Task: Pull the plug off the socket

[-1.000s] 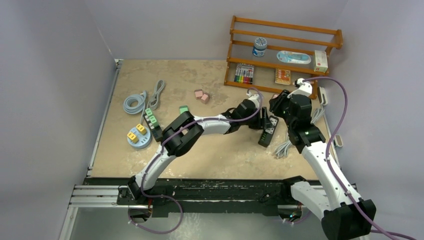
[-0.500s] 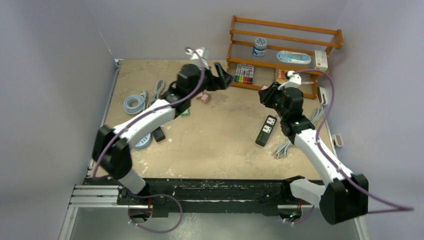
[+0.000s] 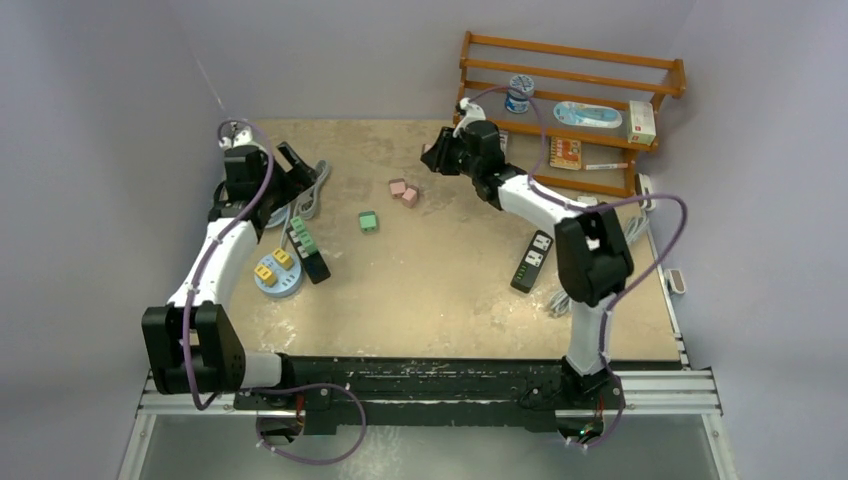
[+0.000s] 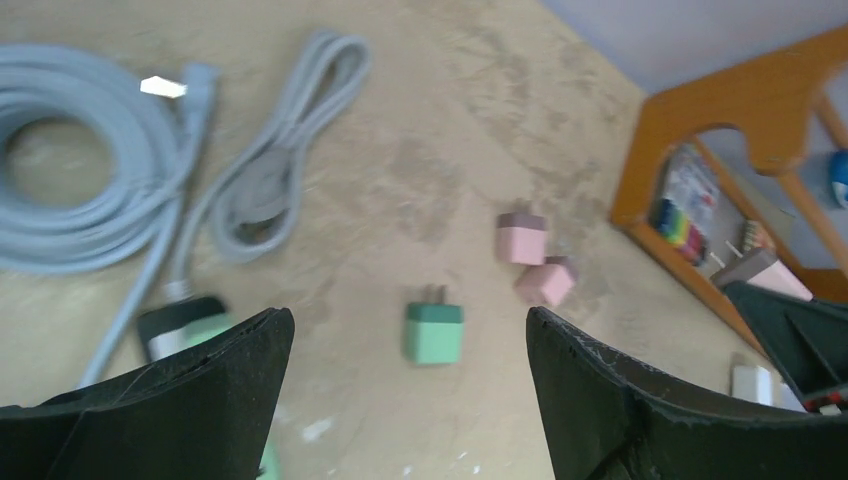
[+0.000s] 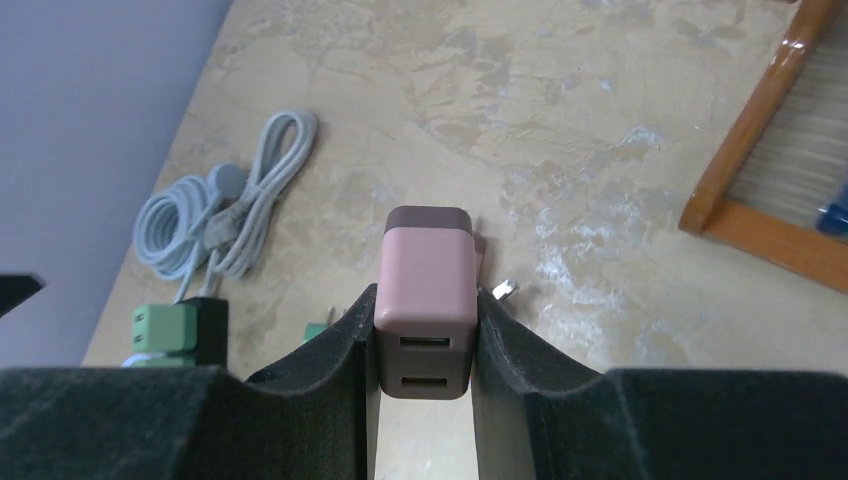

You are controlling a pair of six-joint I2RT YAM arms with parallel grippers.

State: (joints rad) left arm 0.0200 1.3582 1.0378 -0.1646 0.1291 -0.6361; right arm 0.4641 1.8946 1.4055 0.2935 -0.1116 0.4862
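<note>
Plug (image 5: 425,290), a boxy matte-pink charger with a brown cap and two USB slots, is sitting clamped in the right gripper (image 5: 425,312), hanging at 12 o'clock over the mottled tan table (image 3: 440,300). Only the top view is showing the flat black socket strip (image 3: 533,262), lying well apart at 4 o'clock. The left gripper (image 4: 408,322) is gaping wide and holding nothing, having swung from centre-back to 10 o'clock within half a second.
</note>
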